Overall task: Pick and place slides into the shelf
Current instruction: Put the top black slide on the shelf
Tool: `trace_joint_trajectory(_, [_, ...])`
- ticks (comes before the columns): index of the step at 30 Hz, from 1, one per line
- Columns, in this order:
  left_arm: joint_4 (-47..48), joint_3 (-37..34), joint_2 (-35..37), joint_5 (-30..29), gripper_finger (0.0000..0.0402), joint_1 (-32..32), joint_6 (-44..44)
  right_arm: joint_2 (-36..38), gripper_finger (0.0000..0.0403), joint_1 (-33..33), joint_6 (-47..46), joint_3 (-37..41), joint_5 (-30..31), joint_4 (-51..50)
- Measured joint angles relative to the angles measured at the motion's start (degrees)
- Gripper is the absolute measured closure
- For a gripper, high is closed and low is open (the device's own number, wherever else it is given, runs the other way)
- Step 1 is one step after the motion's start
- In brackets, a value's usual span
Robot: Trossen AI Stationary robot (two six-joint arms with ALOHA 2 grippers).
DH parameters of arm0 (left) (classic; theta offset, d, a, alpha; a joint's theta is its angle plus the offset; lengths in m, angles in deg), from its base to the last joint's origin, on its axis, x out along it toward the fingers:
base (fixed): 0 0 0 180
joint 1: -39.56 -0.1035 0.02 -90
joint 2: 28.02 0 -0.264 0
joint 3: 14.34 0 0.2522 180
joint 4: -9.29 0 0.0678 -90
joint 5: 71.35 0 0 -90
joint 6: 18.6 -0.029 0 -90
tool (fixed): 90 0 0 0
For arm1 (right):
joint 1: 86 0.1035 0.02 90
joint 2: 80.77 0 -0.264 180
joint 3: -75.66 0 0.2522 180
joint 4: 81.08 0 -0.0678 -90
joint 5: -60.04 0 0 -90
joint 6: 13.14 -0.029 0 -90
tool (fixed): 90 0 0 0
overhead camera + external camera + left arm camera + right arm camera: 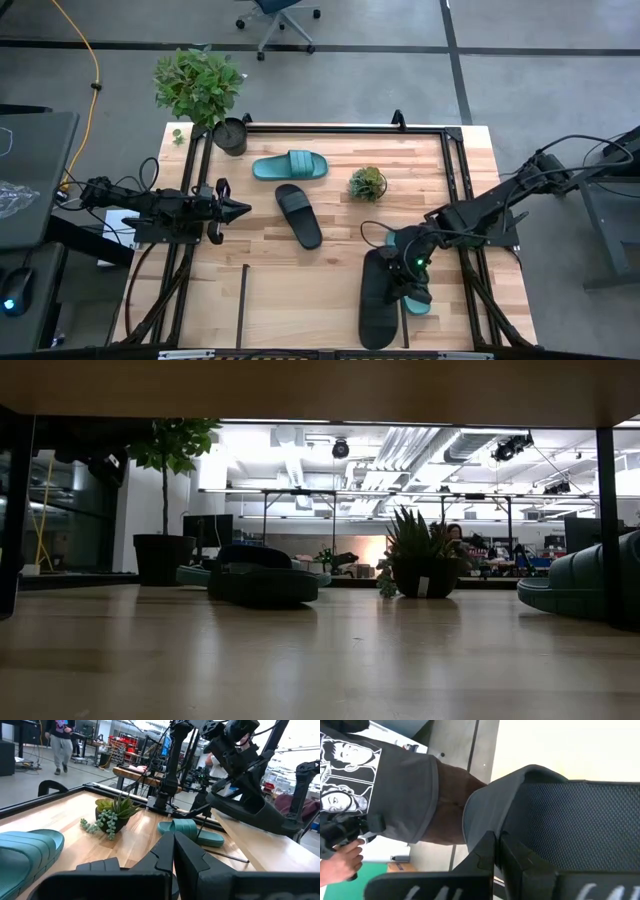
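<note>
Slides: three on the counter (pixel 330 270), two teal and one black, with a second black one held up in the right claw; placed below by the small succulent pot (pixel 367 184) near the middle.
Teal slide by the pot (pixel 290 165): lying flat just to the pot's left, a little toward the far edge, untouched.
Black slide by the pot (pixel 299 215): lying askew to the pot's lower left, nearer the front edge, also untouched.
Black slide at the right arm (pixel 380 300): well away from the pot toward the front right of the counter, held up above it in the right claw (pixel 408 268).
Second teal slide (pixel 418 300): mostly hidden beside that black one, only its ends peeping out from under the arm.
Right claw state: fingers pressed together; in its wrist view the tips sit against the black slide's dotted surface (pixel 580 825), and it has hold of the slide.
Left claw (pixel 238 209): fingers closed on nothing, hovering at the counter's left side, far from the pot, pointing toward the middle.
Shelf: the wooden bay inside the thin black rods (pixel 452 150); which part is the target I can't make out.
Step in hand: I'd say carrying the black slide in the right claw to the shelf.
Next move calls for: probably setting the held slide down on the shelf, then letting go.
</note>
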Motion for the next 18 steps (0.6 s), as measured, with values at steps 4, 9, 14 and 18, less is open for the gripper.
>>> trace_joint_trajectory(4, [-0.01, 0.02, 0.00, -0.02, 0.0401, 0.00, 0.00, 0.00, 0.0403, 0.79, -0.75, 0.00, -0.18, -0.10])
trace_joint_trajectory(9, [0.00, 0.02, 0.00, -0.02, 0.0401, 0.00, -0.07, 0.00, 0.0403, 1.64, -1.46, 0.00, 0.33, -0.04])
trace_joint_trajectory(14, [0.01, 0.02, 0.00, -0.02, 0.0401, 0.00, -0.11, 0.00, 0.0403, 1.63, -1.72, 0.00, 0.48, -0.04])
trace_joint_trajectory(18, [0.00, 0.01, 0.00, -0.02, 0.0401, 0.01, -0.11, 0.00, 0.0403, 1.65, -1.90, 0.00, 0.48, -0.02])
